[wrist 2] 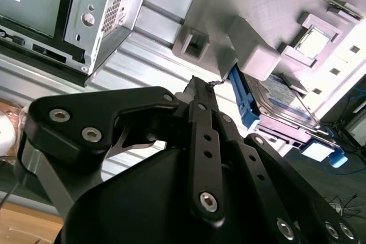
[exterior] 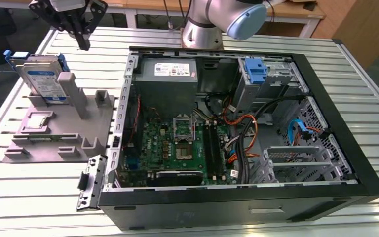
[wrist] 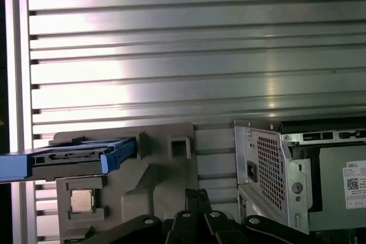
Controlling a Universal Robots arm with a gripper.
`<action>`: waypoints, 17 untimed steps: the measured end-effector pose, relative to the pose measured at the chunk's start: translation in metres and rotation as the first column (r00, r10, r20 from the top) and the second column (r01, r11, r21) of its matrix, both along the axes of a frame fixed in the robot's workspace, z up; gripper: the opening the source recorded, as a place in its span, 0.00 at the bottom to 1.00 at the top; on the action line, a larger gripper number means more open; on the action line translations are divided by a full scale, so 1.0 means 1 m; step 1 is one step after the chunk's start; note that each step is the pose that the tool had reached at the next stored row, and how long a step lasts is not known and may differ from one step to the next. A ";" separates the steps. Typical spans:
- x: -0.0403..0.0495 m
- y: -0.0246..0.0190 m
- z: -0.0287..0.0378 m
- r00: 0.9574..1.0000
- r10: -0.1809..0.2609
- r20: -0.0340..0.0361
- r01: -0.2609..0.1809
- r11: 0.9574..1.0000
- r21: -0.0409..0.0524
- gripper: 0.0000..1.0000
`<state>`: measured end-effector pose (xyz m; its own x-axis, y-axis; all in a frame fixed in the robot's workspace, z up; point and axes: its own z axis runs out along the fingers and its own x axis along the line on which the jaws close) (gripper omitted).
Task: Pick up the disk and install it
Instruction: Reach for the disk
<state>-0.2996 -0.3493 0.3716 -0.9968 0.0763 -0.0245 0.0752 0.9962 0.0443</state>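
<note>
- The gripper point(exterior: 83, 47), black, hangs in the air above the bench point(exterior: 38, 207). Its two fingers are pressed together to one point and nothing is between them. In both wrist views the fingers meet at the tip point(wrist 2: 198, 82) point(wrist: 197, 194).
- The disk point(exterior: 41, 81) is the nearest thing to the gripper. It is below the gripper and apart from it, with no contact.
- The disk stands upright on its edge in a slot of a grey holder point(exterior: 57, 131). Its blue bracket point(exterior: 61, 64) frames it, and the white-and-blue label shows in the exterior view. The first wrist view shows the disk point(wrist: 74, 157) by its thin edge, and the second wrist view shows it point(wrist 2: 280, 104) leaning against a grey post of the holder.
- The grey holder lies flat on the bench, under the gripper and a little nearer to the exterior camera. It carries several posts and recesses. In one square recess, just beside the disk, sits a small processor chip point(exterior: 39, 120) point(wrist: 82, 201).
- Farther from the gripper, toward the exterior view's right, an open black computer case point(exterior: 242, 210) lies on its side on the bench, next to the holder.
- Inside the case are a grey power supply point(exterior: 170, 71) at the corner nearest the gripper, a green motherboard point(exterior: 176, 143), a drive bay with a blue handle point(exterior: 256, 74) at the far side, orange cables point(exterior: 246, 128) and a blue cable point(exterior: 295, 131).
- The base of the arm point(exterior: 206, 24) stands behind the case, on the bench of silver slats.
</note>
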 end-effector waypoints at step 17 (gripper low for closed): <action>-0.0196 0.0051 -0.0032 1.000 0.000 0.000 0.000 1.000 0.000 0.10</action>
